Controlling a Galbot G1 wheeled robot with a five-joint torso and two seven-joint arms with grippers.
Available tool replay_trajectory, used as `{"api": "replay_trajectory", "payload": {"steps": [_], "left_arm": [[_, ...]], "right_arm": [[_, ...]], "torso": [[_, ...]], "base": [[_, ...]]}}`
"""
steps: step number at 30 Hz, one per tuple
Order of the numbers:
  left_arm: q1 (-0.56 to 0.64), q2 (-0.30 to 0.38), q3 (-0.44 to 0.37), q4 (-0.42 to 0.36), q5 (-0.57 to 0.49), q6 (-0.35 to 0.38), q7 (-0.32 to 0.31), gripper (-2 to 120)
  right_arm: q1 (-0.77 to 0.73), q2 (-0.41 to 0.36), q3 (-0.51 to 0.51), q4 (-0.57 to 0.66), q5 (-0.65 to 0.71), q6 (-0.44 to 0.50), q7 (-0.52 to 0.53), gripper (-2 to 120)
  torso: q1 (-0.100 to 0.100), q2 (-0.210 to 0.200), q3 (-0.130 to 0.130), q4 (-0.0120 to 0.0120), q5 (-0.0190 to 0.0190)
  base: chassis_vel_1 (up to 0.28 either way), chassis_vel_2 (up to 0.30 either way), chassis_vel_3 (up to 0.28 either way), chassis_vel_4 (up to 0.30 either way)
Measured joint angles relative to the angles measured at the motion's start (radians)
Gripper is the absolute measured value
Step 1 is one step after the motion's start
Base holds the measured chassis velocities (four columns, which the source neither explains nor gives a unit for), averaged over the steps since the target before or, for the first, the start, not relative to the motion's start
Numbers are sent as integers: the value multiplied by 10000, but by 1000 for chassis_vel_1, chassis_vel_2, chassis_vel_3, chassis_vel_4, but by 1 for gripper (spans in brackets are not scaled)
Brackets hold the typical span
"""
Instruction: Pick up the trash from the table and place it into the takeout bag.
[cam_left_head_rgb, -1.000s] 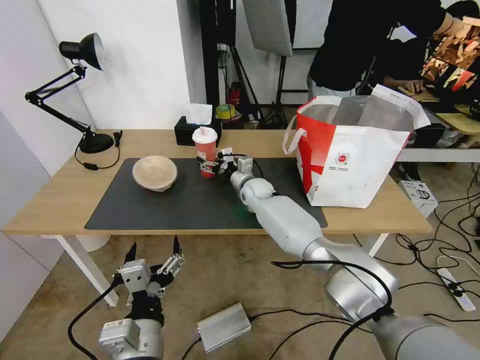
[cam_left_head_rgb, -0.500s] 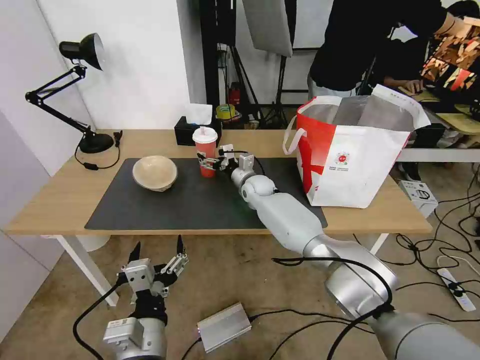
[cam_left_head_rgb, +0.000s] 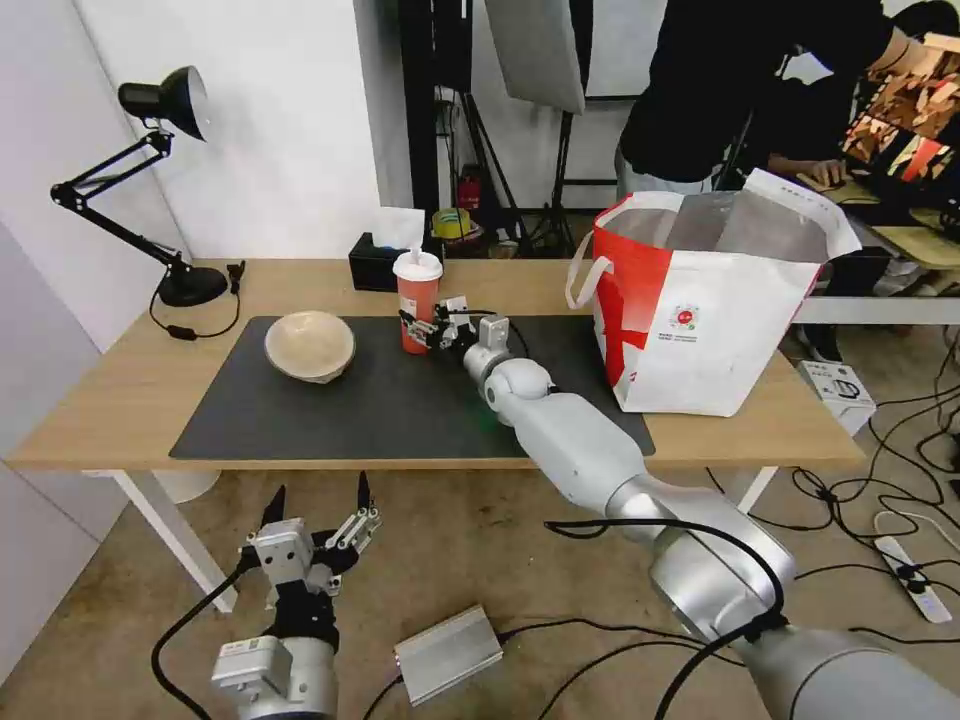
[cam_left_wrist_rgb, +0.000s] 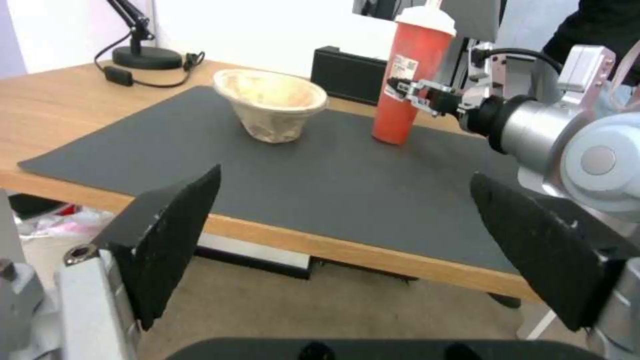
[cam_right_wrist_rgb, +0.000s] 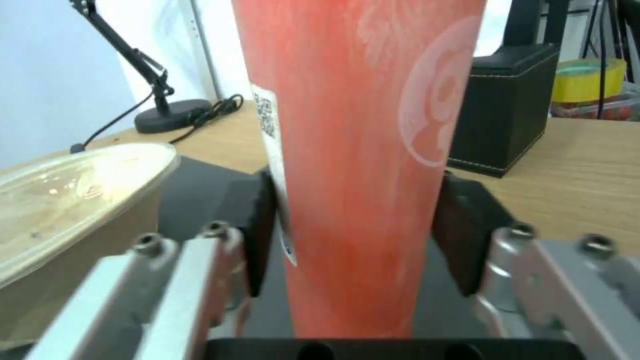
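Hanging low in front of the table edge, the left gripper is parked with its black pads spread wide and nothing between them. It has no part in the work at this moment.

Farther in, the right gripper reaches across the mat and has the cup clamped. In the right wrist view both pads press on the red wall of the cup low on its body, one on each side, so the grip looks firm. Whether the base is just clear of the mat or resting on it I cannot tell.

The cup stands upright, long axis vertical, narrow end down and white lid up; it points at the ceiling with no lean that I can make out. Held this way it should go into a bag from above without spilling, in my judgement.

Just left of the cup on the mat sits the paper bowl, rim up and tipped a little, untouched. No crayfish bowl can be seen on the table.

To the right, at the mat's far corner, the bag stands open with its mouth up and silvery lining showing; what lies inside is hidden.

As I read it, the task is in its middle: the cup is gripped but not yet carried over, and the paper bowl is left to do after it.

Behind the cup, by the wall, is the black tissue box, not trash.
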Motion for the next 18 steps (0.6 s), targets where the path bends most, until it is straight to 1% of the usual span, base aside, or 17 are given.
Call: {"api": "replay_trajectory", "payload": {"steps": [2,3,6,7,8,10,12,15,18], "left_arm": [[-15,-18,46,31,21,-3,0,100],[-15,-18,46,31,21,-3,0,100],[-46,-46,139,122,88,-20,1,100],[-56,-50,153,139,96,-24,2,100],[-56,-50,153,139,96,-24,2,100],[-87,-51,179,169,108,-31,3,100],[-114,-41,188,194,111,-35,3,100],[-138,-35,207,217,115,-37,3,100],[-154,-34,212,224,117,-37,3,100]], "right_arm": [[-30,0,-11,36,0,13,-5,39],[-30,0,-11,36,0,13,-5,39],[-97,0,-35,78,-1,61,-17,25],[-105,0,-37,79,-3,77,-21,22],[-105,0,-37,79,-3,77,-21,22],[-119,0,-38,79,-11,123,-24,12],[-128,0,-40,78,-18,152,-29,7],[-138,0,-40,81,-19,172,-35,4],[-161,-4,-41,127,-19,191,-37,4]], "torso": [[0,0,0,0,0],[0,0,0,0,0],[0,0,0,0,0],[0,0,0,0,0],[0,0,0,0,0],[0,0,0,0,0],[0,0,0,0,0],[0,0,0,0,0],[0,0,0,0,0]], "base": [[0,0,0,0],[0,0,0,0],[0,0,0,0],[0,0,0,0],[0,0,0,0],[0,0,0,0],[0,0,0,0],[0,0,0,0],[0,0,0,0]]}}
